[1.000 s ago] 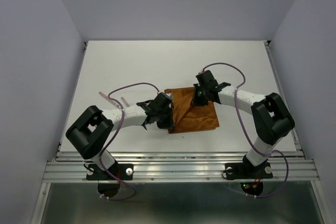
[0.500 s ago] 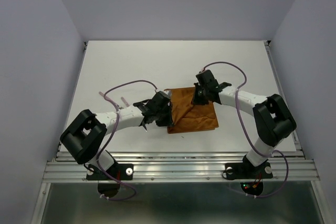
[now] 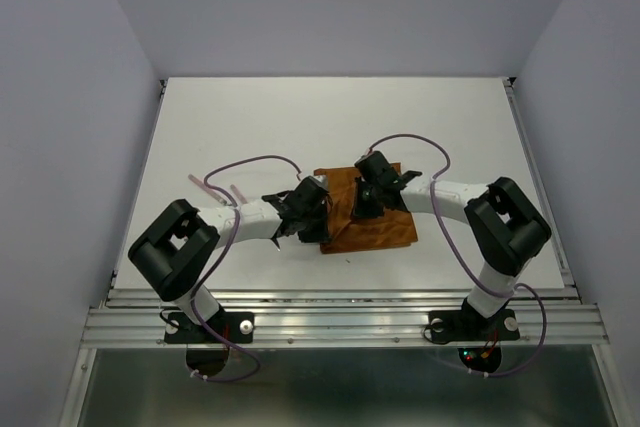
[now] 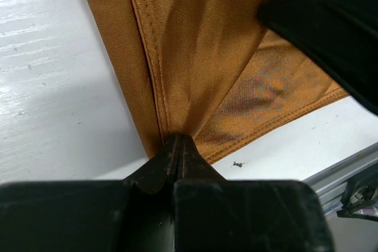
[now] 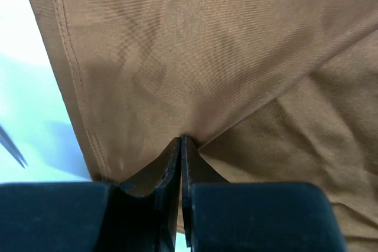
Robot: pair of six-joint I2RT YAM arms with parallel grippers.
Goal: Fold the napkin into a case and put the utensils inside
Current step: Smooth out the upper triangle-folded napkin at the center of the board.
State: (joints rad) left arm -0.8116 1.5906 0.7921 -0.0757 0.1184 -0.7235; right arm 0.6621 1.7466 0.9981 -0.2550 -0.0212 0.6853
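The rust-orange napkin (image 3: 378, 225) lies partly folded on the white table, between my two arms. My left gripper (image 3: 318, 219) is shut on the napkin's left edge, and the cloth (image 4: 195, 39) rises taut from its closed tips (image 4: 177, 141). My right gripper (image 3: 360, 203) is over the napkin's middle, shut with its tips pressed on the cloth (image 5: 195, 45) at the edge of a fold. Two slender pale utensils (image 3: 204, 186) lie on the table to the left, beyond the left arm. No finished case shows.
The black body of the right gripper (image 4: 336, 28) fills the upper right of the left wrist view. A dark slender tip (image 5: 12, 144) shows at the left edge of the right wrist view. The metal rail (image 3: 340, 319) runs along the table's near edge.
My right gripper has moved left and toward the near edge across the napkin, sliding its shut tips over the cloth. The left gripper has kept its hold at the left edge, shifting only slightly.
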